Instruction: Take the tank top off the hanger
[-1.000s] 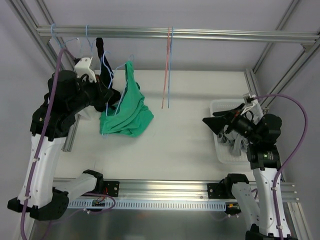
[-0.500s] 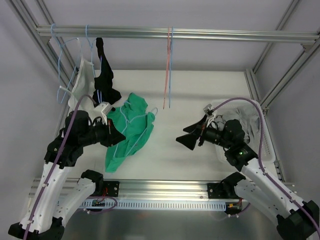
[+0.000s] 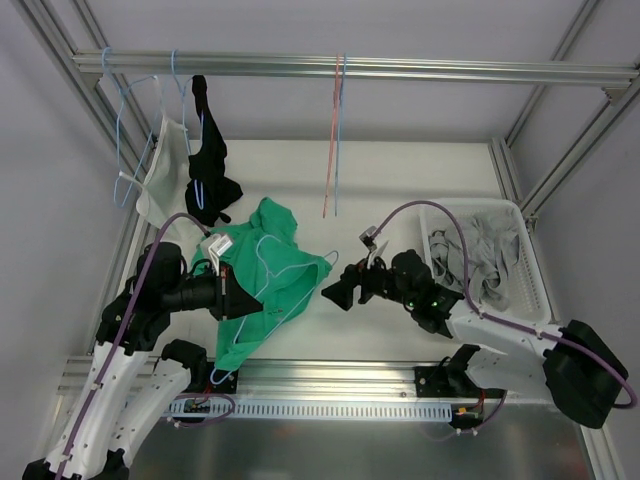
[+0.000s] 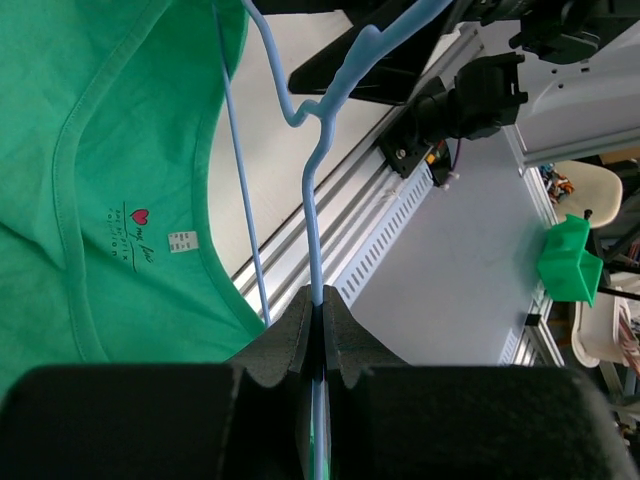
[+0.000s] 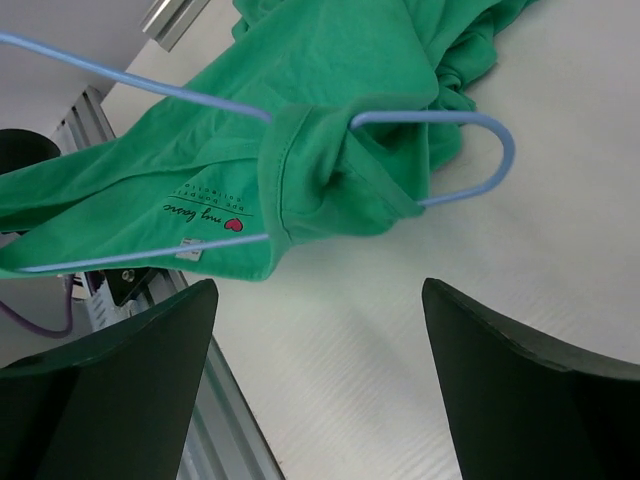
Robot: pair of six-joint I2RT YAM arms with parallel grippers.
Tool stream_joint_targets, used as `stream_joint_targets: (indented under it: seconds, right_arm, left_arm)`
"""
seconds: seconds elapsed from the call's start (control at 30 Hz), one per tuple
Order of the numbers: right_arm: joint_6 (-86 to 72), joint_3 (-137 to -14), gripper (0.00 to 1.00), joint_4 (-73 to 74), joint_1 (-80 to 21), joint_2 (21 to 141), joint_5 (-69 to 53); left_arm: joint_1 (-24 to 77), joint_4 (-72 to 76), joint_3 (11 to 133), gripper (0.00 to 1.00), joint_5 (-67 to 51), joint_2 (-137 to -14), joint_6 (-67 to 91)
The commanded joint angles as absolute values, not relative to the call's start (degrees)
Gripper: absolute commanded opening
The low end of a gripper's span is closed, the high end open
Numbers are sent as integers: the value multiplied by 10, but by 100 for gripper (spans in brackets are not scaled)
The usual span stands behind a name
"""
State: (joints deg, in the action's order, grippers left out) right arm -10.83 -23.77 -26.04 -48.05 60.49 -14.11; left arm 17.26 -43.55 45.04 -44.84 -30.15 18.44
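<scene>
Tank top [image 3: 272, 222] hangs on the hanger [image 5: 430, 117] pinched by left fingers [image 4: 280, 345], just before spread right fingers [image 5: 110, 390].

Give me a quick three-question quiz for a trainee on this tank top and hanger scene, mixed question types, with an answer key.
1. True or false: the left gripper is shut on the blue hanger carrying the green tank top.
2. The right gripper is: A) shut on the tank top, B) open and empty, C) shut on the hanger.
3. Fill in: the grey clothes lie in the white ____.
Key: 1 true; 2 B; 3 basket.
</scene>
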Motion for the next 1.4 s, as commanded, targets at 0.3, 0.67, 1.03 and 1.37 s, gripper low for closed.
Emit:
stream_joint_targets:
  seconds: [0.3, 0.67, 1.03, 1.37]
  right_arm:
    - [-46, -316, 69, -334, -527, 686, -39]
    - [-33, -321, 23, -360, -531, 715, -4]
    - [-33, -271, 0, -350, -530, 618, 136]
    - [-35, -286, 0, -193, -457, 494, 250]
  left_arm:
    - [177, -398, 434, 0, -513, -302, 195]
    - [178, -386, 428, 0, -556, -287, 191]
    - [178, -385, 422, 0, -548, -298, 192]
    - [194, -375, 487, 0, -607, -314, 199]
